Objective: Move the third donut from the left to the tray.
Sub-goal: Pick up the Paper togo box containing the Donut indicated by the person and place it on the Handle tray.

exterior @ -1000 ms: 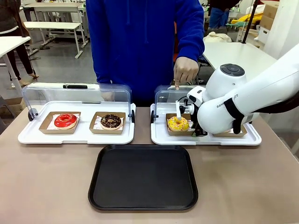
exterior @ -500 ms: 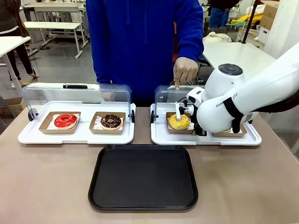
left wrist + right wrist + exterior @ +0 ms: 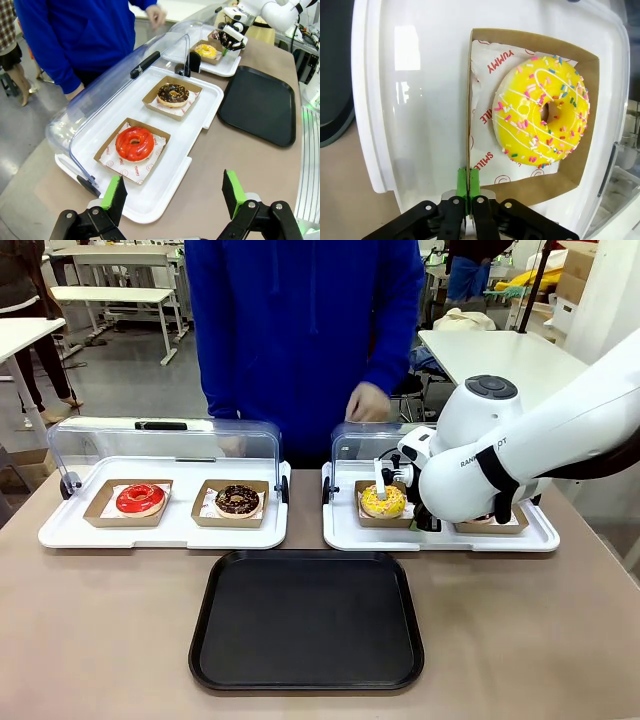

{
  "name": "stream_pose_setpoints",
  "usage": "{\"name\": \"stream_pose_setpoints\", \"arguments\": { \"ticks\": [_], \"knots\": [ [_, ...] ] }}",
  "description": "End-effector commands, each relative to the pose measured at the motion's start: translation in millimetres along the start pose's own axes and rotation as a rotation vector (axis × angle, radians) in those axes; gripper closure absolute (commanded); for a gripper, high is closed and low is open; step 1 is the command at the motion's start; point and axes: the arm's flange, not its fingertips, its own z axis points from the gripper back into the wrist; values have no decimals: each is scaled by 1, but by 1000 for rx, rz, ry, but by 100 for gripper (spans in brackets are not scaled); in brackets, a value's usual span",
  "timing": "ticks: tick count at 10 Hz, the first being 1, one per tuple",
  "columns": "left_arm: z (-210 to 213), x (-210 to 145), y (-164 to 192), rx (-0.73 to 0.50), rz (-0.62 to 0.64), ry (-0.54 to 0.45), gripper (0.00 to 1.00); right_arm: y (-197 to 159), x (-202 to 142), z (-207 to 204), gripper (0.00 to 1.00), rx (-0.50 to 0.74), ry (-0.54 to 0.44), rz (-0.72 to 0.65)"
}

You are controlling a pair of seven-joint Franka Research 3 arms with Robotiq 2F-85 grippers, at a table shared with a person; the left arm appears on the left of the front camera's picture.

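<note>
Across the counter (image 3: 100, 640), the yellow-iced sprinkled ring donut (image 3: 381, 501) sits beyond the flat black plastic tray (image 3: 306, 619). At the right gripper (image 3: 468, 192), its cardboard wall is pinched; a level lift is advised. Left gripper (image 3: 171, 192) fingers are spread.

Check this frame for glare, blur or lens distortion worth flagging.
Front view: the person's hand is motion-blurred. Right wrist view: bright window-like glare on the white display base, whose edges bow; the yellow donut is sharp. Left wrist view: reflections haze the clear lid.
</note>
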Motion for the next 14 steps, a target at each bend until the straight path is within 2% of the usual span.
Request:
{"name": "stream_pose_setpoints", "arguments": {
  "ticks": [1,4,6,8,14],
  "knots": [
    [1,1,-1,-7,-11,4,0,0,0,0,98,2,-1,-3],
    [1,1,-1,-7,-11,4,0,17,-8,50,98,-69,-63,-33],
    [1,1,-1,-7,-11,4,0,27,-9,75,98,-95,-71,-38],
    [1,1,-1,-7,-11,4,0,44,-8,95,98,-73,-98,-54],
    [1,1,-1,-7,-11,4,0,147,31,138,98,-82,-110,-55]
  ]
}}
